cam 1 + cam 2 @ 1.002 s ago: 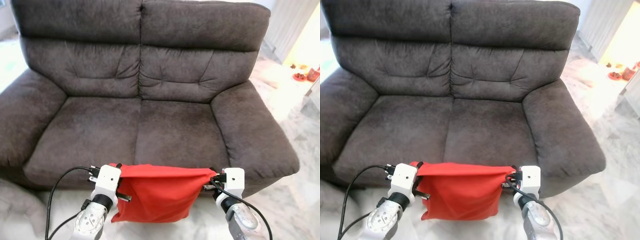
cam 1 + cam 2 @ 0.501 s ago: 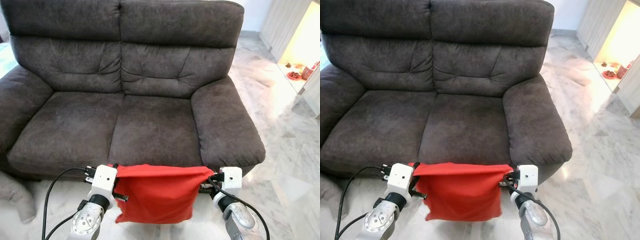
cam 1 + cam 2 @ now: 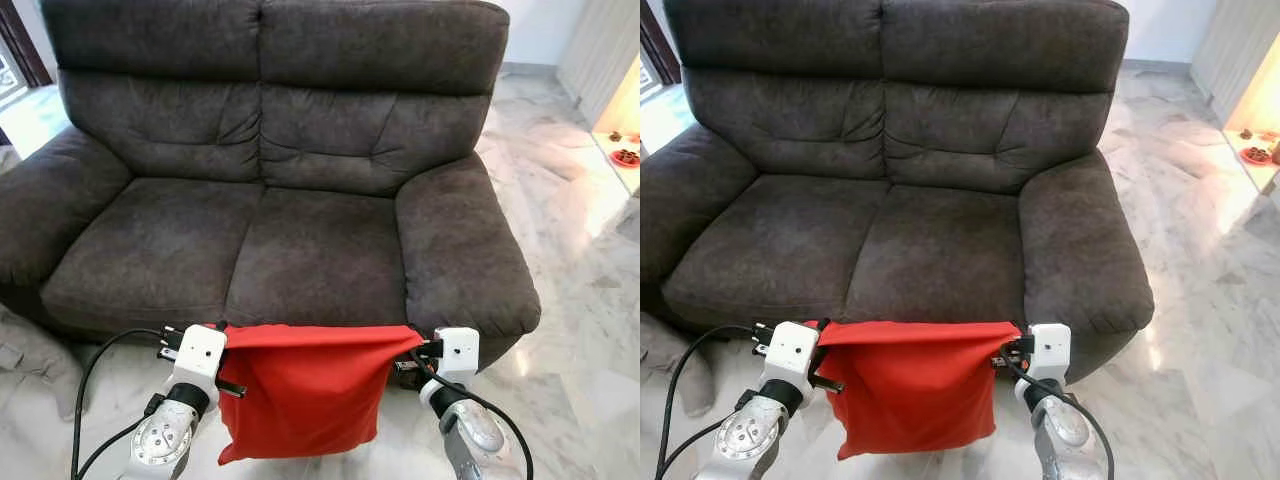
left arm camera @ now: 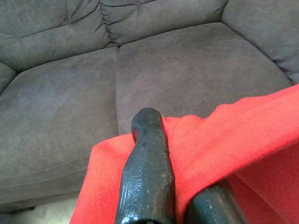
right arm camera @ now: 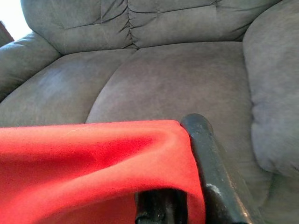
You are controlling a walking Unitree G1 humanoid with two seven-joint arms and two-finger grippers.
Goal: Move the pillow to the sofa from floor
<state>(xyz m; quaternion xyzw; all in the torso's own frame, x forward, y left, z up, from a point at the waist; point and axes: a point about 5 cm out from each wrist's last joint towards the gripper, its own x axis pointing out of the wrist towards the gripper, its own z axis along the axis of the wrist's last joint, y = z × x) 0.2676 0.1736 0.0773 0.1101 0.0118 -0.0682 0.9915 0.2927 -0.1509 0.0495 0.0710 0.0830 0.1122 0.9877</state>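
Gripping one red pillow (image 3: 300, 385), two claws, left claw (image 4: 161, 154), right claw (image 5: 187, 158), face one sofa (image 3: 280, 200).

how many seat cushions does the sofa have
2. The left seat cushion sits beside the left armrest, and the right seat cushion beside the right armrest; they meet at a centre seam, behind the held red pillow.

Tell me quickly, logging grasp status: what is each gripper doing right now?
Left gripper: closed, pinching one top corner of the red pillow.
Right gripper: closed, pinching the other top corner.
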